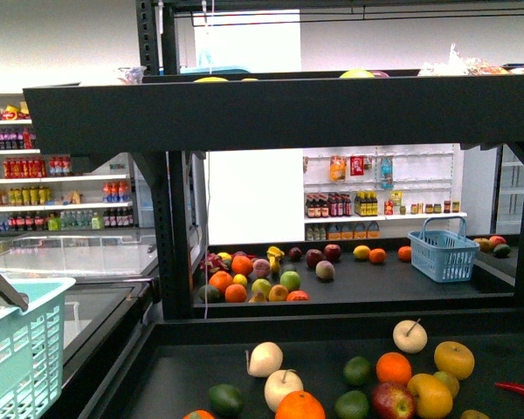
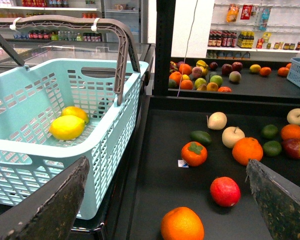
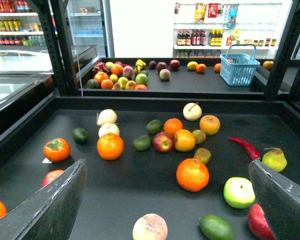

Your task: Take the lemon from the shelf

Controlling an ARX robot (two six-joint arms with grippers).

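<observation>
Both tools, left (image 2: 165,200) and right (image 3: 167,200), hang open and empty over your shelf (image 3: 140,185). Beside your left tool, two lemons (image 2: 67,127) lie in the basket (image 2: 110,150).

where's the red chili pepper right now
The red chili pepper lies on the black shelf toward its right side in the right wrist view, just beside the green pear.

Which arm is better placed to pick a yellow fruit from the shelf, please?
Probably right: the yellow fruit lies rightward on the shelf, before the open right pincer; the left pincer hangs by the basket.
</observation>
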